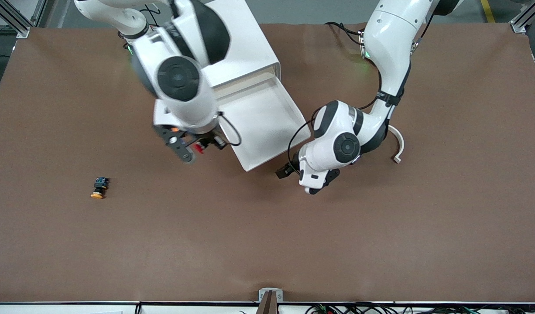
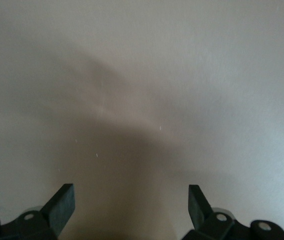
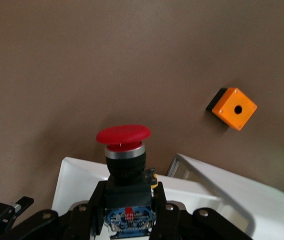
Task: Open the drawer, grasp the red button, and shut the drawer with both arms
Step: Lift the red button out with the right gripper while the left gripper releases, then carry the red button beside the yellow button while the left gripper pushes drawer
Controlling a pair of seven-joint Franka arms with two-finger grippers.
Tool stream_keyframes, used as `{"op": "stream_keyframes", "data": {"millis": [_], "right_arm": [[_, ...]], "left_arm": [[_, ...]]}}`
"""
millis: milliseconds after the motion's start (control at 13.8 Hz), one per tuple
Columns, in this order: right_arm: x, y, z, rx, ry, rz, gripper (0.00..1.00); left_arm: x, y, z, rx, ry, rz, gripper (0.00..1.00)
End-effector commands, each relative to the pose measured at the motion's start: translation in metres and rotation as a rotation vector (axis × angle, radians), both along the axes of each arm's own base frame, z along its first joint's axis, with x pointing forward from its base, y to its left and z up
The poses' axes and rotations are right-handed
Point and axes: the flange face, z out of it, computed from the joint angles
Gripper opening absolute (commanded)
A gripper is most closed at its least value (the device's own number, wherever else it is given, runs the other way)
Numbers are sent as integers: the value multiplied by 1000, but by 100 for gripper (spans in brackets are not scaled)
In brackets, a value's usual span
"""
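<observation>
The drawer [image 1: 267,117] stands pulled out of the white cabinet [image 1: 241,39]; its tray looks empty. My right gripper [image 1: 200,147] is shut on the red-capped button [image 1: 199,148] and holds it over the table beside the drawer's front end. In the right wrist view the button [image 3: 124,136] stands upright between the fingers [image 3: 98,205] of the gripper [image 3: 127,202], with the drawer's rim [image 3: 72,180] below. My left gripper [image 1: 288,170] is low at the drawer's front corner. In the left wrist view it [image 2: 131,202] is open and empty, close against a white surface [image 2: 142,90].
The twin button with the orange-yellow cap [image 1: 99,187] lies on the brown table toward the right arm's end, nearer the front camera. An orange cube with a round hole [image 3: 234,108] sits on the table in the right wrist view. A white curved strip [image 1: 398,146] shows beside the left arm.
</observation>
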Motion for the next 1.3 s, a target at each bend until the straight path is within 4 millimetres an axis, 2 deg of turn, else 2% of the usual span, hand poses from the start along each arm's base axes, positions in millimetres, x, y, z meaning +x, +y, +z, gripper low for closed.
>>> {"op": "stream_keyframes", "data": {"millis": [0, 217, 290, 434, 652, 869, 1086, 1231], "right_arm": [[31, -71, 3, 55, 26, 152, 27], [65, -158, -10, 104, 44, 330, 27], [73, -186, -18, 123, 46, 393, 27], [84, -220, -54, 115, 36, 497, 27], [93, -276, -111, 118, 14, 599, 28], [90, -310, -163, 115, -31, 669, 28], [76, -324, -210, 92, -38, 677, 28], [66, -327, -229, 95, -19, 675, 28]], "left_arm": [[-17, -19, 5, 36, -22, -29, 100], [-45, -53, 3, 101, -72, -152, 100], [-48, -57, 2, 102, -75, -162, 100], [-67, -77, 0, 97, -66, -192, 100], [-81, -92, 3, 97, -61, -184, 100], [-97, -106, 3, 101, -54, -191, 100], [-119, -125, 5, 111, -36, -170, 100], [-137, -140, 8, 116, -30, -167, 100]]}}
